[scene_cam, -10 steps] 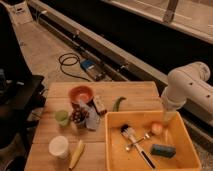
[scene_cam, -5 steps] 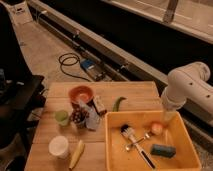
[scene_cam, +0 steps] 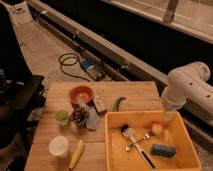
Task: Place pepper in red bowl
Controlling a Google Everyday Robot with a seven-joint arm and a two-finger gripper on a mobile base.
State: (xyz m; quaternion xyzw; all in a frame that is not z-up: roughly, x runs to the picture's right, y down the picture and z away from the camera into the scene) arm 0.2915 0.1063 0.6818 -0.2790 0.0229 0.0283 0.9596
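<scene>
- The pepper (scene_cam: 118, 103) is lying on the wooden table (scene_cam: 56, 91), just beyond the yellow bin's (scene_cam: 108, 144) far rim and apart from the red bowl (scene_cam: 80, 93), which is sitting to its left.
- The white arm (scene_cam: 186, 89) is reaching down at the right, with the gripper (scene_cam: 169, 114) hanging by the bin's far right corner; whether it is clenched or released cannot be told.
- A light-green cup (scene_cam: 62, 117) is standing in front of the bowl.
- A brush (scene_cam: 128, 131) and a sponge (scene_cam: 161, 150) are resting inside the bin.
</scene>
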